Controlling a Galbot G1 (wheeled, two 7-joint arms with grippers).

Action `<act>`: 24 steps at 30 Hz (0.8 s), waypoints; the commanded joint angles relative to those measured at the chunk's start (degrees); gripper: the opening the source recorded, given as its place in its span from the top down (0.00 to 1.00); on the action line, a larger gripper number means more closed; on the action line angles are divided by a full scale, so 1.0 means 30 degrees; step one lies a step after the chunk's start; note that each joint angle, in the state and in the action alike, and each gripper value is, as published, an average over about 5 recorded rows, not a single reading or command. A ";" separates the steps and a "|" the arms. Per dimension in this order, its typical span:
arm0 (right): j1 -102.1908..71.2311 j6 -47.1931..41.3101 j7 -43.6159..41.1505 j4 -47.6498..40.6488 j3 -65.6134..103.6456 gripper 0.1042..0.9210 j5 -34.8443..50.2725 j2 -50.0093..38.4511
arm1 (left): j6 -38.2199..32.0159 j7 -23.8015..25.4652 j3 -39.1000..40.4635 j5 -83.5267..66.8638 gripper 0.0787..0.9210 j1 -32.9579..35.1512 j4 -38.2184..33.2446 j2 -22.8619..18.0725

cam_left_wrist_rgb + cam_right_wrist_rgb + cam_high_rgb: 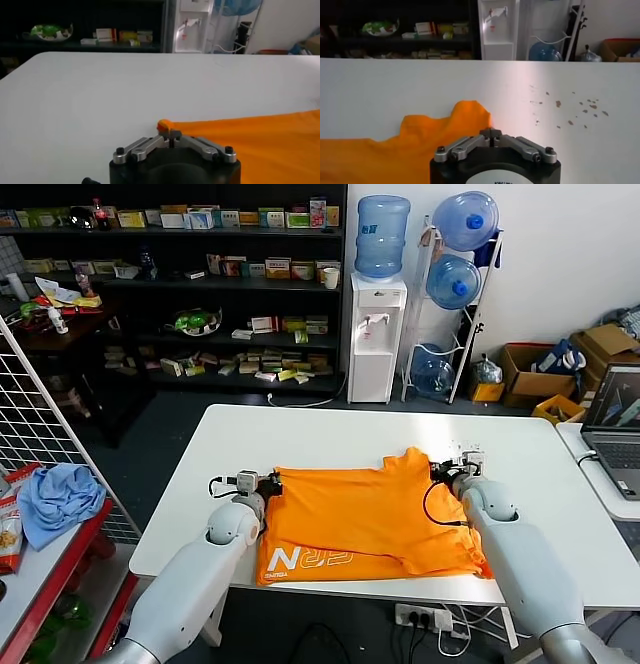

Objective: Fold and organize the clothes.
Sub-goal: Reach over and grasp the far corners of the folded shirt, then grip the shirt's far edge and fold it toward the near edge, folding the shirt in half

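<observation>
While we look down from the head view, the orange T-shirt (pixel 365 519) lies near the table's (pixel 300 434) front edge, lettering showing at its near hem; our left gripper (pixel 262 483) and right gripper (pixel 447 469) sit at its far corners. From the left wrist, jaws pinch a nub of cloth (pixel 165 124). From the right wrist, jaws look pressed together over fabric (pixel 445 130); whether cloth is caught is hidden. We judge a fold underway; next, carry both corners evenly.
</observation>
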 commanded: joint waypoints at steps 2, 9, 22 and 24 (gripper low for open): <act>-0.2174 -0.0164 0.1344 0.4875 0.0396 0.97 0.0978 -0.1384 | -0.1803 -0.0450 -0.0168 -0.0127 0.98 0.1692 -0.3492 0.1494; -0.6218 -0.0519 0.1915 0.8706 0.1654 0.97 0.1081 -0.3422 | -0.1915 -0.0893 -0.0427 -0.0116 0.98 0.3917 -0.6804 0.2724; -1.2459 -0.1231 0.2765 1.4077 0.4222 0.97 0.1171 -0.5191 | -0.1858 -0.2051 -0.1011 0.0475 0.98 0.8952 -1.1941 0.4079; -1.3186 -0.1353 0.2782 1.4469 0.4490 0.97 0.1078 -0.5202 | -0.1838 -0.2125 -0.1119 0.0613 0.98 0.9557 -1.2264 0.4155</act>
